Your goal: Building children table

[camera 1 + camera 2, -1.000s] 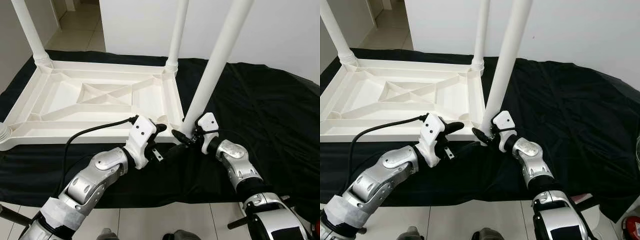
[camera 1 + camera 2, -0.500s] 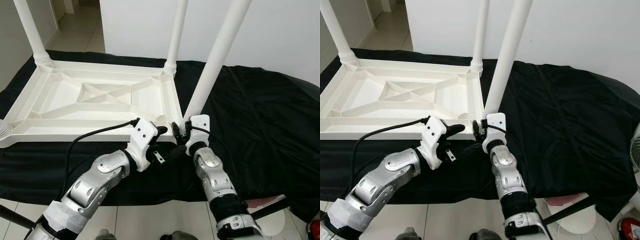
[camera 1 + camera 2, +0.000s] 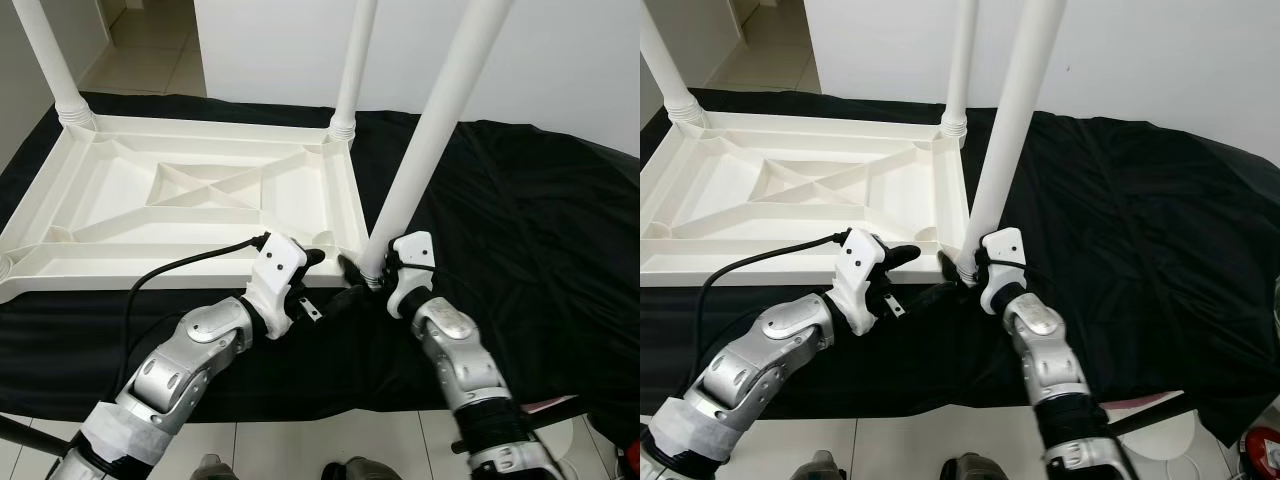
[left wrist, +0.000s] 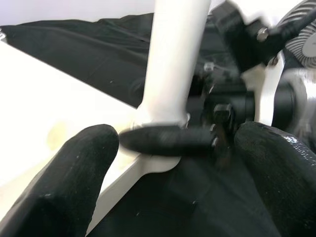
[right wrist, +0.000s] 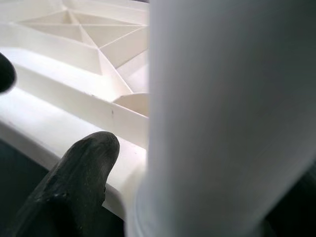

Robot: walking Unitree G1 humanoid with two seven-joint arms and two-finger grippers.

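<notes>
White plastic tabletop (image 3: pixel 190 200) lies upside down on a black cloth (image 3: pixel 520 220), ribbed underside facing up: a crossed diagonal brace in the middle, a raised rim all round. Tiled floor shows beyond the cloth.

Legs: far-left leg (image 3: pixel 45 60) and far-right leg (image 3: pixel 352 65) stand upright in their corner sockets, each with a ridged collar at the base. The near-right leg (image 3: pixel 425 130) stands at the near-right corner, tilted, its top leaning to the right; its foot meets the corner socket.

Right pincer (image 3: pixel 362 272): at the foot of the near-right leg, fingers either side of the base. Right wrist view shows the leg close against the camera with one black finger (image 5: pixel 79 173) lying alongside it over the tabletop rim. Grip appears open around the leg. Right forearm reaches in from below, wrist bent toward the corner.

Left pincer (image 3: pixel 325 285): just left of that same corner, on the near rim, fingers spread apart, holding nothing. Left wrist view shows both fingertips (image 4: pixel 74 168) wide apart, with the leg foot between them. Left elbow is bent, and a black cable (image 3: pixel 170 270) loops from the wrist.
</notes>
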